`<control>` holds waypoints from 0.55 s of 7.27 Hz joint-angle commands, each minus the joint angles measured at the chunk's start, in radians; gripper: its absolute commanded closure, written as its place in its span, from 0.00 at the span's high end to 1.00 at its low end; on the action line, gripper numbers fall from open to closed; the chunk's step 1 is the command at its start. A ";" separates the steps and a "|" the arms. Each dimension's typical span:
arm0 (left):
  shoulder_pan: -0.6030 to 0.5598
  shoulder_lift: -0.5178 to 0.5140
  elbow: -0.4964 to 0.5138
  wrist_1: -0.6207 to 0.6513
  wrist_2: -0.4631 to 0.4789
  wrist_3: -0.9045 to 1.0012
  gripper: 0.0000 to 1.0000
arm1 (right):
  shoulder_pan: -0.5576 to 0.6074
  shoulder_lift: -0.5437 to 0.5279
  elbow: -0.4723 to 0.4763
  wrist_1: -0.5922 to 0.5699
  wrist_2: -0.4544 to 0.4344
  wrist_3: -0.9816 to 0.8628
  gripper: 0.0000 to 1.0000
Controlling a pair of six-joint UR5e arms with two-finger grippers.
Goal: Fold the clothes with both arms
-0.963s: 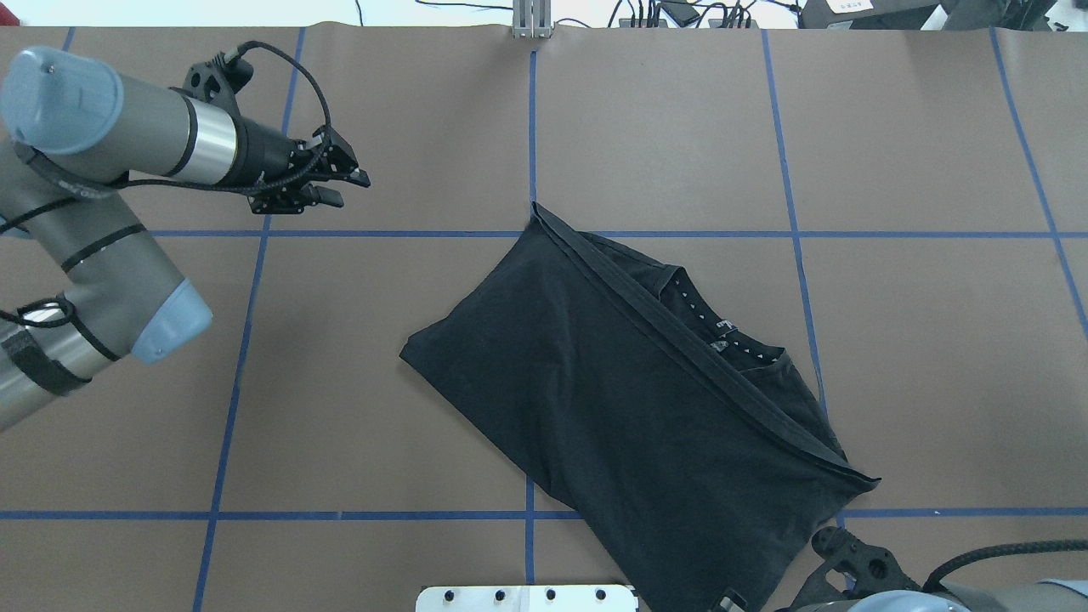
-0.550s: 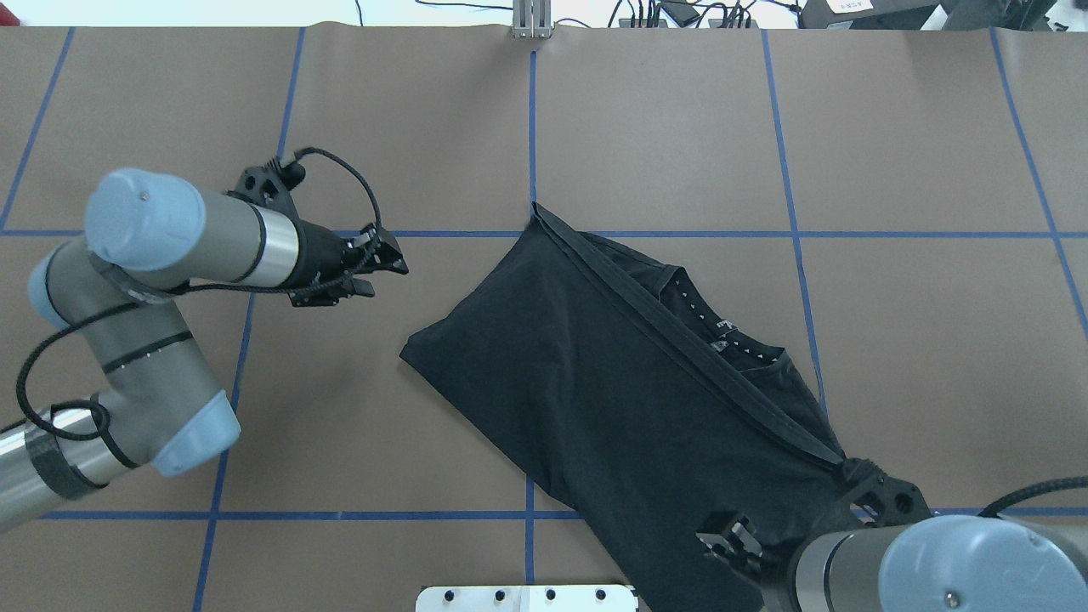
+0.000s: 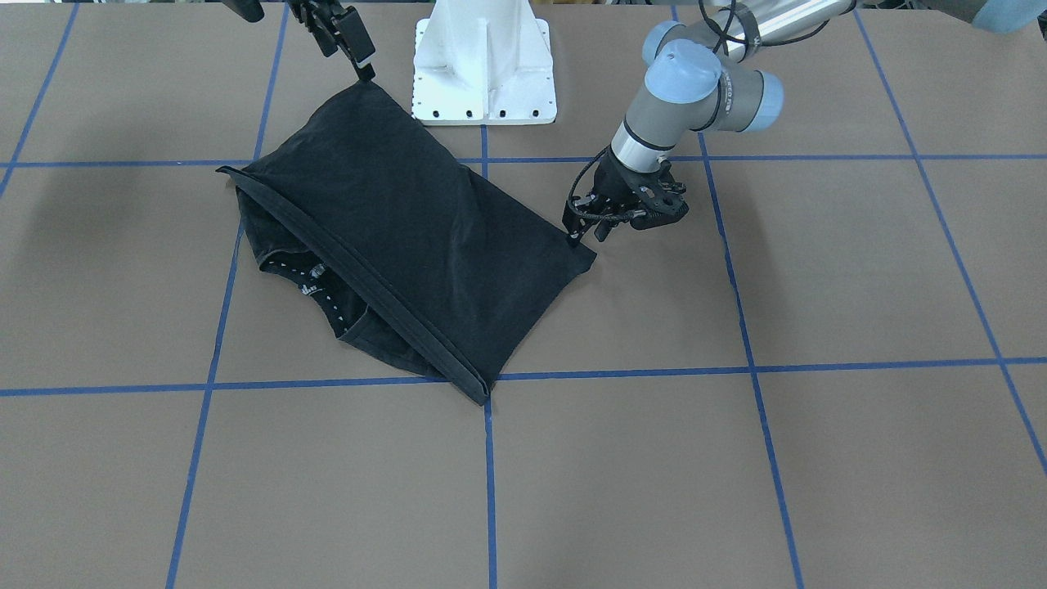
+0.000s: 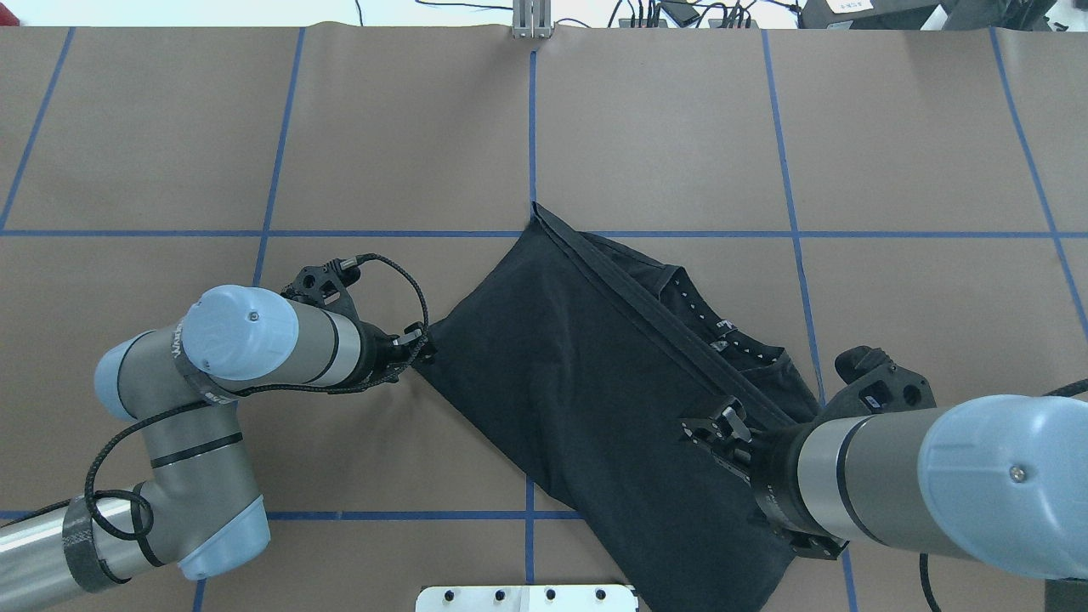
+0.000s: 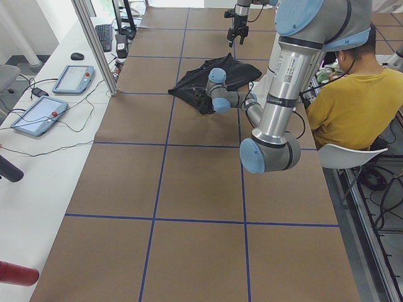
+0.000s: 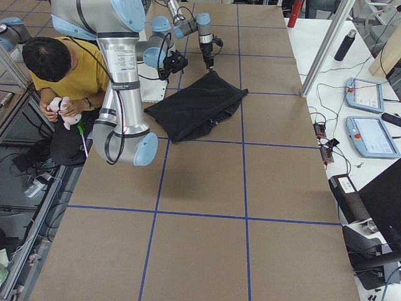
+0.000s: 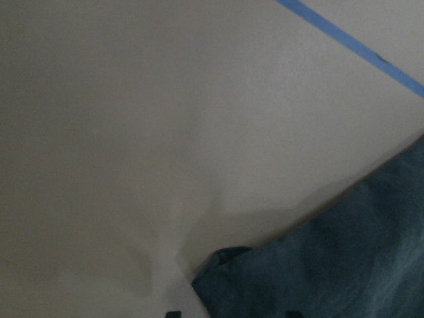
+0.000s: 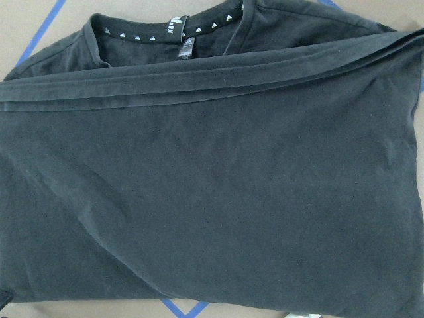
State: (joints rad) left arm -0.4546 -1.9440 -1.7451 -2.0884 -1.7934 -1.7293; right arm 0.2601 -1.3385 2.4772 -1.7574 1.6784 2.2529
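The black T-shirt point(image 4: 612, 382) lies folded and slanted mid-table, with the collar and its small white marks point(image 4: 722, 327) showing at the open edge. Its logo is hidden. My left gripper point(image 4: 423, 350) is low at the shirt's left corner point(image 3: 590, 258). In the left wrist view that corner point(image 7: 225, 265) lies between two spread fingertips point(image 7: 173, 314), so the gripper is partly open. My right gripper point(image 4: 712, 427) hovers open well above the shirt's right near part. The right wrist view looks down on the whole shirt point(image 8: 212, 185).
The white pedestal base point(image 3: 484, 74) stands at the robot's edge, just behind the shirt's near corner. Blue tape lines point(image 4: 531, 127) grid the brown table. A person in a yellow shirt point(image 5: 352, 94) sits beside the robot. Tablets point(image 6: 369, 135) lie on a side bench.
My left arm swung in from the far left and came down to the shirt's left corner. My right arm rose from the near edge and reached forward over the shirt. The shirt has not moved.
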 commanded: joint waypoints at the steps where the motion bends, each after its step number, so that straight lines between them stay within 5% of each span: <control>1: 0.005 -0.003 0.007 0.001 0.003 0.004 0.61 | 0.004 0.001 -0.001 -0.001 0.001 -0.010 1.00; 4: 0.007 -0.009 0.031 -0.002 0.005 0.011 0.58 | -0.013 -0.001 -0.001 -0.017 0.000 -0.010 1.00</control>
State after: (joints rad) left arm -0.4490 -1.9514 -1.7251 -2.0884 -1.7892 -1.7207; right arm 0.2587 -1.3398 2.4753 -1.7618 1.6794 2.2428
